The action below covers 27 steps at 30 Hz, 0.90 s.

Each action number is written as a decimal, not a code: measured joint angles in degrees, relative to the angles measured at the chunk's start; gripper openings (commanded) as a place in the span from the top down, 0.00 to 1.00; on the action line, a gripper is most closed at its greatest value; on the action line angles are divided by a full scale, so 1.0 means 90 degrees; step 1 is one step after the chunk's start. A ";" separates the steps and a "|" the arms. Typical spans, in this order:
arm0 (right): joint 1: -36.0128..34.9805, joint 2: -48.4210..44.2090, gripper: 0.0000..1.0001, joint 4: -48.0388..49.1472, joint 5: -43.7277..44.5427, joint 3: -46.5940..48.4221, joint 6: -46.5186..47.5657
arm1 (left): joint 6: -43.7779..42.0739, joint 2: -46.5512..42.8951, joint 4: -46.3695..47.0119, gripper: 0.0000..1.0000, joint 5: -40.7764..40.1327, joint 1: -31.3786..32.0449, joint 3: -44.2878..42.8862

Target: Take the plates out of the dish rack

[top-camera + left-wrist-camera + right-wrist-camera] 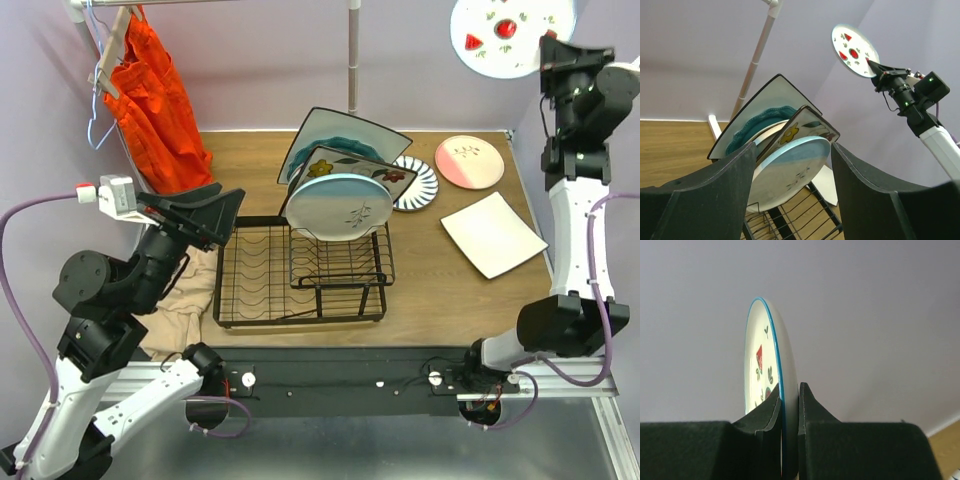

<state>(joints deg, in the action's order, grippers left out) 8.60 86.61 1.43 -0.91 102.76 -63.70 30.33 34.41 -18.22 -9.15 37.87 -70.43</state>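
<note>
Right fingers (812, 412) clamping the rim of the red-fruit plate (512, 35), holding it high over the far right corner of the tabletop (430, 290), left fingers (730, 190) spread wide, empty, hovering by the left end of the dish rack (300, 285).

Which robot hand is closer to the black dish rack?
Left. The left end effector hovers open right beside the left end of the dish rack. The right end effector is far off, high at the back right, pinching a fruit plate.
</note>
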 measured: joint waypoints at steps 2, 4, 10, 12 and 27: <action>0.0192 -0.0250 0.99 0.0102 -0.0073 -0.0860 -0.0017 | -0.0061 0.0005 0.0049 0.30 0.0002 0.0000 0.0100; 0.0175 -0.0367 0.99 0.0189 -0.0265 -0.1515 0.0005 | -0.0112 0.0024 0.0092 0.30 0.0010 0.0000 0.0279; 0.0080 -0.0364 0.99 0.0408 -0.0962 -0.3473 0.0277 | -0.0323 0.0338 0.0165 0.30 0.0131 0.0000 0.0792; 0.0083 -0.0189 0.99 0.0410 -0.1183 -0.3861 0.0447 | -0.0384 0.0389 0.0165 0.30 0.0148 0.0000 0.0860; 0.0083 0.1151 0.99 0.1642 -0.2212 -0.4425 0.1542 | -0.0476 -0.0114 0.0646 0.30 0.0576 0.0000 0.1445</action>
<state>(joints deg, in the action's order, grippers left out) 9.34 96.97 16.21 -20.82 62.94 -49.82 26.04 33.39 -12.40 -3.97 37.87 -57.43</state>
